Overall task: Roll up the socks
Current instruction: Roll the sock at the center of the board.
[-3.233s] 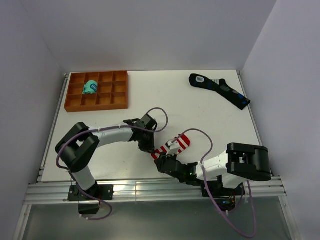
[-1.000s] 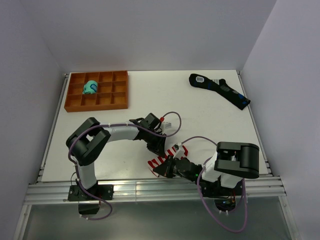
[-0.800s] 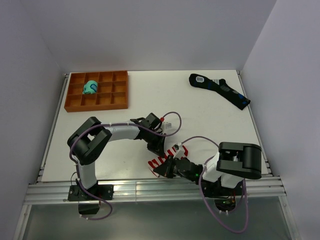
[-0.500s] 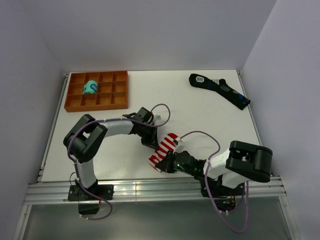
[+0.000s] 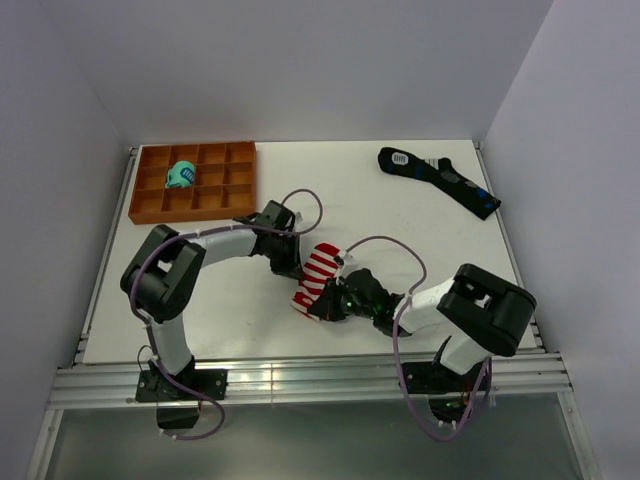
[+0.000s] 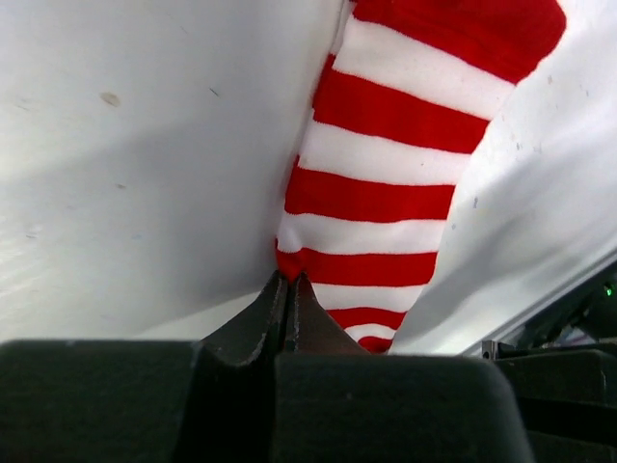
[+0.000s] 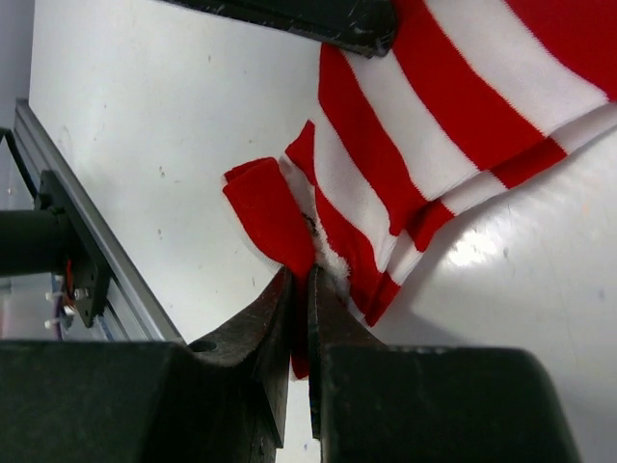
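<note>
The red and white striped socks [image 5: 316, 275] lie near the table's front middle, stretched between my two grippers. My left gripper [image 5: 291, 266] is shut on the socks' upper left edge; in the left wrist view the striped fabric [image 6: 386, 193] runs up from the closed fingertips [image 6: 289, 282]. My right gripper [image 5: 325, 305] is shut on the socks' red lower end; in the right wrist view the red fabric [image 7: 275, 217] is pinched between the fingertips [image 7: 308, 280], with the stripes [image 7: 434, 145] fanning to the upper right.
An orange compartment tray [image 5: 195, 181] at the back left holds a teal sock bundle [image 5: 181, 175]. A long black sock with blue patches [image 5: 440, 179] lies at the back right. The table's front rail [image 5: 300, 375] is just below the grippers.
Both grippers have moved away from the front edge, carrying the socks. The socks are still low over the table.
</note>
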You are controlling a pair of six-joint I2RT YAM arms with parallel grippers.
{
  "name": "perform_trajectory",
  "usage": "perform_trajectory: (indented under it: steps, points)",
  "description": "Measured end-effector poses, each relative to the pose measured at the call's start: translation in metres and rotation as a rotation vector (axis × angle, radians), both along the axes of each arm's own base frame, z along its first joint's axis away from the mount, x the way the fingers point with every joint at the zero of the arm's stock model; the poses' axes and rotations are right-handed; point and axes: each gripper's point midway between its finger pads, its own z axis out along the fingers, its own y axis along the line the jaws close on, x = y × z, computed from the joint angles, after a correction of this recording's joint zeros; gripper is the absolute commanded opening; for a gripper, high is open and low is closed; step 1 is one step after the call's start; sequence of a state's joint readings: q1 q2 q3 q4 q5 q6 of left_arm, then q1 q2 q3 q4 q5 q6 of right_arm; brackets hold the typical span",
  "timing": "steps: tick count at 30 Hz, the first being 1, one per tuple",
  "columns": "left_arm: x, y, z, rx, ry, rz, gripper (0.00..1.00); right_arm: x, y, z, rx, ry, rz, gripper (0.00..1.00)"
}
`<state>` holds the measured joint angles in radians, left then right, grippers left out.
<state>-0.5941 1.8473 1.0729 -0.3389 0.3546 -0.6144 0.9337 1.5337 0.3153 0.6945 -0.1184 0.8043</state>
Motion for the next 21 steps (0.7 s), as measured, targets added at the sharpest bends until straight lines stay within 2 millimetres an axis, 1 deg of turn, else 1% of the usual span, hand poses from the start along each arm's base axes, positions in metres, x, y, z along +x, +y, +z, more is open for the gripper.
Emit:
perform_trajectory:
  steps: [3,6,9,14,21]
  points:
    - [0.008,0.005,0.0,0.029,0.001,0.029,0.0,0.005,0.006,0.001,0.0,-0.006,0.051,0.07]
    - [0.018,0.012,0.0,0.051,0.006,0.062,0.0,0.011,0.017,0.001,0.013,0.002,0.106,0.06]
    - [0.023,0.021,-0.001,0.071,0.014,0.09,0.0,0.013,0.025,0.001,0.039,0.014,0.151,0.06]
    - [0.023,0.028,-0.001,0.089,0.033,0.113,0.0,0.013,0.027,0.001,0.064,0.047,0.192,0.07]
    - [0.023,0.031,-0.002,0.094,0.038,0.119,0.0,0.014,0.026,0.002,0.134,0.177,0.276,0.07]
